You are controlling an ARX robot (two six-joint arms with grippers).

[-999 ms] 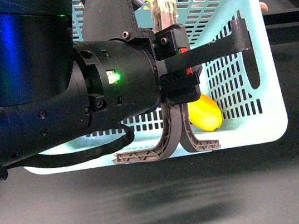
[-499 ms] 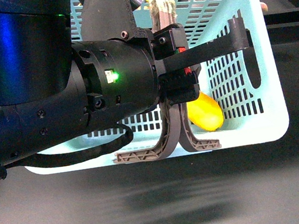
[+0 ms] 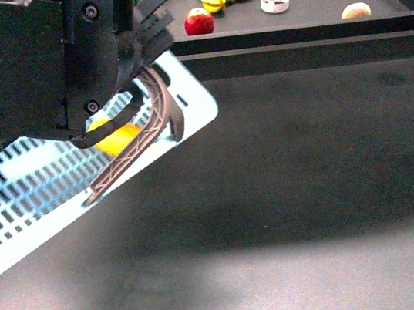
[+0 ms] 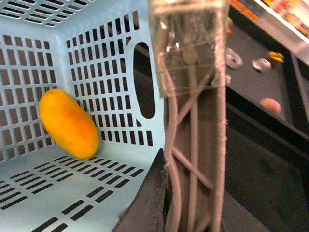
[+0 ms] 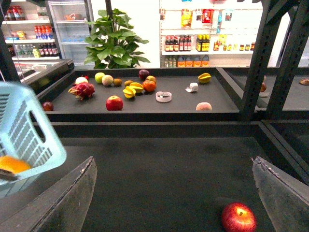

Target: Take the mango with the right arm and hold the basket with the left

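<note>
My left gripper [image 4: 193,96] is clamped on the two grey-brown handles [image 3: 139,145] of the pale turquoise basket [image 3: 20,206], which hangs tilted at the left of the front view, above the dark desk [image 3: 298,188]. In the left wrist view the taped finger [image 4: 188,43] presses flat against the handle struts [image 4: 193,159]. The mango [image 4: 69,123] lies inside the basket, resting in the corner where the slotted floor meets a slotted side wall; from the front it shows as a yellow patch [image 3: 115,137] behind the handles. My right gripper [image 5: 174,193] is spread wide and carries nothing, its two fingers [image 5: 65,198] well apart over the desk. A red apple [image 5: 238,218] lies on the desk near its right finger. Beyond, a raised tray [image 5: 145,113] carries assorted fruit, among them another red apple [image 5: 114,103] and yellow starfruit [image 5: 132,89]
</note>
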